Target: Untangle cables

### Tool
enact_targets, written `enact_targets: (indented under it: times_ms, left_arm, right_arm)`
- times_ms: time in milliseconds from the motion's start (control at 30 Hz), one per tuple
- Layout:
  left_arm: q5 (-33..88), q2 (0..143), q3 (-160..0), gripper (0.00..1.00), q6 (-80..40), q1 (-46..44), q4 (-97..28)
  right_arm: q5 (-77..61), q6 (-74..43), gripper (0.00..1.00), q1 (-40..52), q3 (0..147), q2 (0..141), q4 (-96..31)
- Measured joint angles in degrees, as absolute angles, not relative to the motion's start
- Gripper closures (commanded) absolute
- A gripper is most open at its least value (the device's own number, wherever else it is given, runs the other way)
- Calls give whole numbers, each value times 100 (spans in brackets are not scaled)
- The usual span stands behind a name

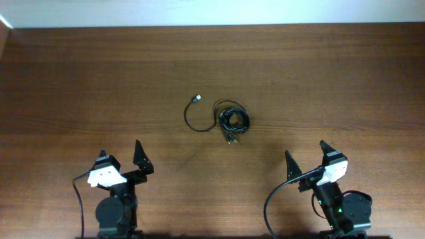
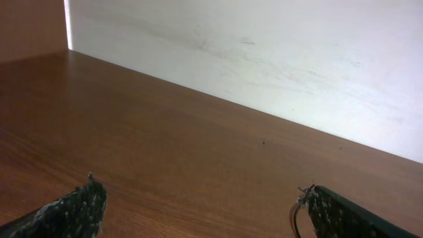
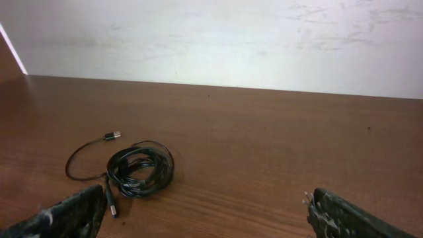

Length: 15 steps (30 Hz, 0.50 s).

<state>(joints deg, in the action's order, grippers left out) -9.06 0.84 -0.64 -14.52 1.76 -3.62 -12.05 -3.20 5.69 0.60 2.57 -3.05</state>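
Observation:
The cables (image 1: 232,119) lie as a small black coiled bundle on the middle of the wooden table (image 1: 332,86). One thin cord loops out to the left and ends in a small plug (image 1: 196,99). The bundle also shows in the right wrist view (image 3: 140,170), with plug ends at its near side. My left gripper (image 1: 121,158) is open and empty at the front left, far from the cables. My right gripper (image 1: 305,156) is open and empty at the front right. The left wrist view shows table and a bit of black cord by the right finger. The right fingers (image 3: 205,215) frame bare wood.
A white wall (image 3: 264,39) runs along the table's far edge. Thick black robot cables (image 1: 269,206) hang by the arm bases at the front.

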Motion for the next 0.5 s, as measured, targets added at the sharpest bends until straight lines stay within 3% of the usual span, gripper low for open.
enact_targets:
  times_ms: [500]
  left_arm:
    - [-906,84,-64,1,-1450,176,-362]
  right_arm:
    - [-1205,-320,1,569,60,84,-303]
